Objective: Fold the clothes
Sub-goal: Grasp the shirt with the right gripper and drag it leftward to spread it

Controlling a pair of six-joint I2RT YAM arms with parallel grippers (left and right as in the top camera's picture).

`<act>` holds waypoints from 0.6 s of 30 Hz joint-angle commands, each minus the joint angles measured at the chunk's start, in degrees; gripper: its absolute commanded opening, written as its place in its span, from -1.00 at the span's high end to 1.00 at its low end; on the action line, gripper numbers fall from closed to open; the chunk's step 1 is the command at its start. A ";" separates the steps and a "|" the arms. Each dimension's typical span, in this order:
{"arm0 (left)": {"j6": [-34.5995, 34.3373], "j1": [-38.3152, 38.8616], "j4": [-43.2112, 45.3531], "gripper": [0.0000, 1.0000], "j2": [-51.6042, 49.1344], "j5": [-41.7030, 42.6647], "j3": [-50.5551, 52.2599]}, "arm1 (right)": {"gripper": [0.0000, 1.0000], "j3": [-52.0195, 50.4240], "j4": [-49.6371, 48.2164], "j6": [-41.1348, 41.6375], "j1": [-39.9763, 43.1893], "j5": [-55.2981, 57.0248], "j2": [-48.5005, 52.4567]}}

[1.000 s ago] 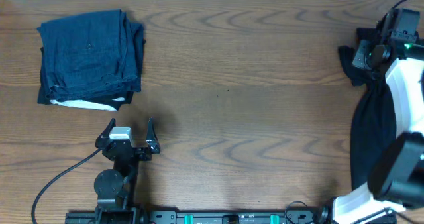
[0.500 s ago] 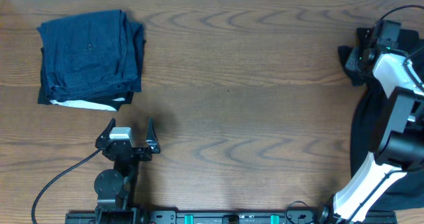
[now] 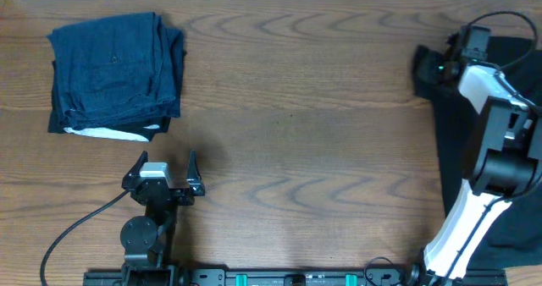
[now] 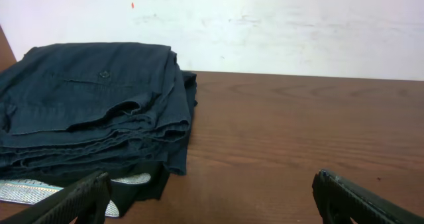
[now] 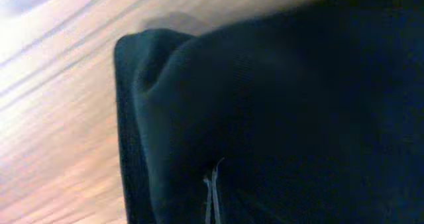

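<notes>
The clothes [image 3: 449, 142], a black T-shirt, lie bunched along the table's right edge and run off the frame. My right gripper [image 3: 435, 68] is at the shirt's far left corner and is shut on the fabric. In the right wrist view the black clothes [image 5: 278, 98] fill most of the picture, and the closed fingertips of the right gripper [image 5: 212, 196] show as thin pale lines pressed together in the cloth. My left gripper [image 3: 166, 162] rests open near the front left, nothing between its fingers [image 4: 74, 200].
A stack of folded navy garments [image 3: 114, 73] with a white layer beneath lies at the back left, directly ahead of the left gripper [image 4: 212, 204] as a navy stack [image 4: 93, 111]. The wooden table [image 3: 305, 134] spreads between the two arms. A black cable [image 3: 76, 227] trails at the front left.
The right gripper has moved left along the far side, dragging the shirt's corner and edge leftwards over the table. The left arm has not moved.
</notes>
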State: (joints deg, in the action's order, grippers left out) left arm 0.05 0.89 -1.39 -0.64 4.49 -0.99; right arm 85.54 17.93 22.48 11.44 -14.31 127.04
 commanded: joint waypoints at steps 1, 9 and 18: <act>0.33 0.22 -2.08 -0.96 0.35 0.83 0.76 | 0.98 -1.42 1.57 6.43 -6.78 -9.60 3.85; 0.33 0.22 -2.08 -0.96 0.35 0.85 0.76 | 0.97 1.62 5.46 5.77 -19.43 -7.54 3.82; 0.33 0.22 -2.08 -0.96 0.35 0.85 0.76 | 0.98 3.61 6.64 5.77 -34.36 -2.03 3.82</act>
State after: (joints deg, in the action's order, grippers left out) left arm 0.05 0.89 -1.37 -0.62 4.49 -0.99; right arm 89.17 23.53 27.53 -18.17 -17.91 128.42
